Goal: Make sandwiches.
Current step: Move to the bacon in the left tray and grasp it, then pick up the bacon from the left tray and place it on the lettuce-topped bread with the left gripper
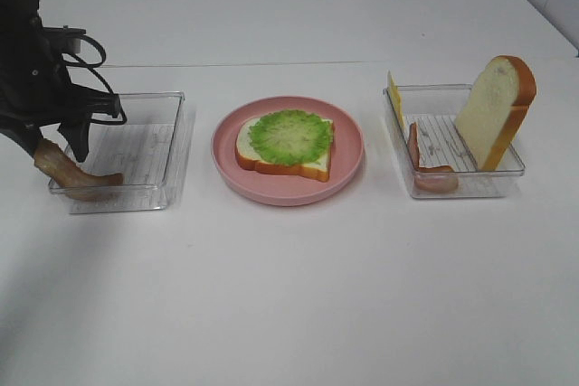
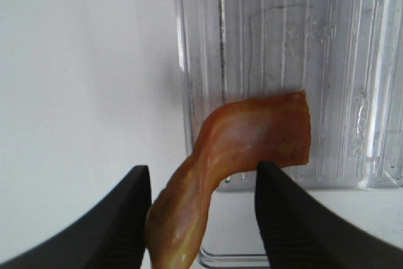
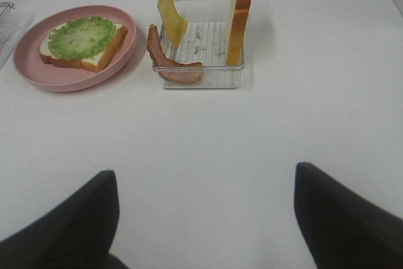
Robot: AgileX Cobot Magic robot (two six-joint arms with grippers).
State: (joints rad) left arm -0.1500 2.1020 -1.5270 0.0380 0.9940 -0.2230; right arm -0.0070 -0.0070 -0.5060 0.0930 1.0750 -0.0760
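Note:
A bread slice (image 1: 271,162) topped with green lettuce (image 1: 291,136) lies on the pink plate (image 1: 289,194); it also shows in the right wrist view (image 3: 85,39). My left gripper (image 1: 59,146) (image 2: 203,168) is at the left tray's (image 1: 136,146) near-left corner. Its jaws stand apart around a brown bacon strip (image 1: 77,176) (image 2: 252,137), which drapes over the tray's wall and leans on one finger (image 2: 126,218). My right gripper (image 3: 204,174) is open and empty, above bare table short of the right tray (image 3: 198,77); it is out of the high view.
The right tray (image 1: 493,189) holds an upright bread slice (image 1: 495,110) (image 3: 242,11), a yellow cheese slice (image 1: 394,97) (image 3: 170,7) and a bacon strip (image 1: 432,174) (image 3: 173,67). Bare white table lies in front of the plate and trays.

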